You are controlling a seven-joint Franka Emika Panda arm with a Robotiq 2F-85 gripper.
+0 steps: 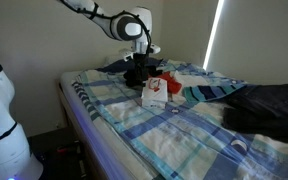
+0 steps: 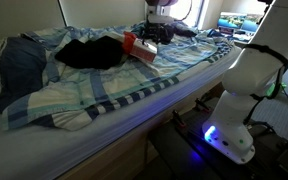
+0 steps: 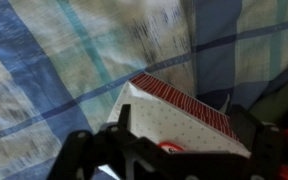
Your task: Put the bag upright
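Looking at this biggest-first: the bed (image 1: 184, 135) is a wide soft surface under a rumpled blue-and-white plaid blanket (image 2: 114, 95), so nothing on it gets a flat footing.

Next down, a dark navy cloth (image 2: 19, 65) is heaped far out at 9 o'clock from the action. A black bundle (image 2: 89, 52) lies between it and the bag, also at 9 o'clock. The cloth sits well apart from the work spot, so I doubt it gets in the way, but the bundle is right by the bag.

The arm (image 1: 94, 12) comes in from about 11 o'clock and hangs its jaws straight down over the bag (image 1: 154, 92). My guess is that's so it can work the bag from above without dragging the blanket.

The bag is near the far middle of the blanket, white with a red mark on its front. To me it looks propped at a lean rather than standing square, but it's small in both exterior views, so don't quote me.

In the wrist view the bag (image 3: 174, 115) fills the space between the jaws, with a red strip along its 1 o'clock edge. The jaws stand spread on either side of it. Honestly I can't tell if they're pressing the paper or just straddling it.

My worry is that thin paper on bedding could flop over once it's let go.
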